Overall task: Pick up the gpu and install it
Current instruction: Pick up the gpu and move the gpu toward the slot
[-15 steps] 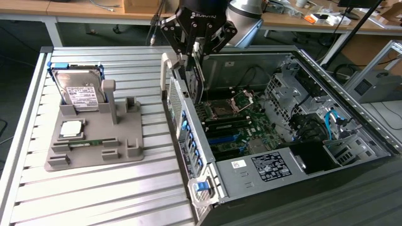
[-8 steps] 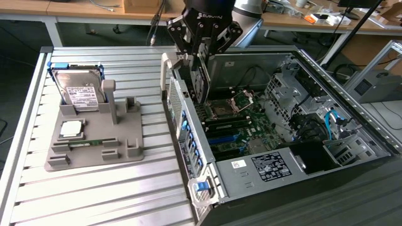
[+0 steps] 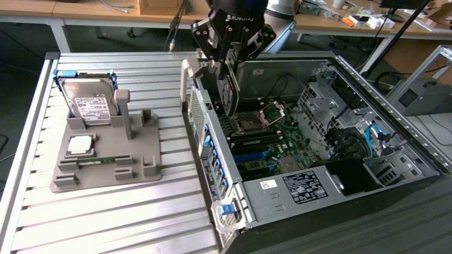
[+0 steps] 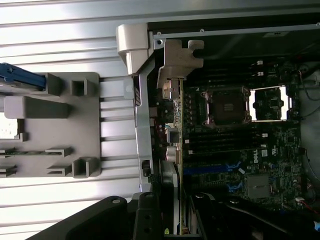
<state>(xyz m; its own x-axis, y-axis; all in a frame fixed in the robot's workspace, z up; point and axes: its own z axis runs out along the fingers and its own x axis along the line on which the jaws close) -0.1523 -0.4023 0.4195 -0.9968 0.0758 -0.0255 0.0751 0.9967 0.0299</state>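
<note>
Hand (image 3: 224, 62) grips the graphics card (image 3: 227, 92) on edge above the motherboard (image 3: 272, 151), bracket toward the back wall of the computer case (image 3: 202, 116), seemingly to line up with its slot

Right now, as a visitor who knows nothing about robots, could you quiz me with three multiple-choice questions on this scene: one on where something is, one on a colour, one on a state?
1. Where is the gpu?
A) in a person's hand
B) hanging upright from the gripper, over the computer case
C) fully seated in its slot

2. What colour is the label on the hard drive?
A) red
B) green
C) white

3. In what state is the computer case?
A) its side is open, with the motherboard showing
B) closed up all round
C) wrapped in plastic

Answers:
1 B, the card hangs edge-down in the gripper's grip, above the motherboard.
2 C, a white label lies on the silver drive.
3 A, the board and cables inside are plainly visible.
</note>
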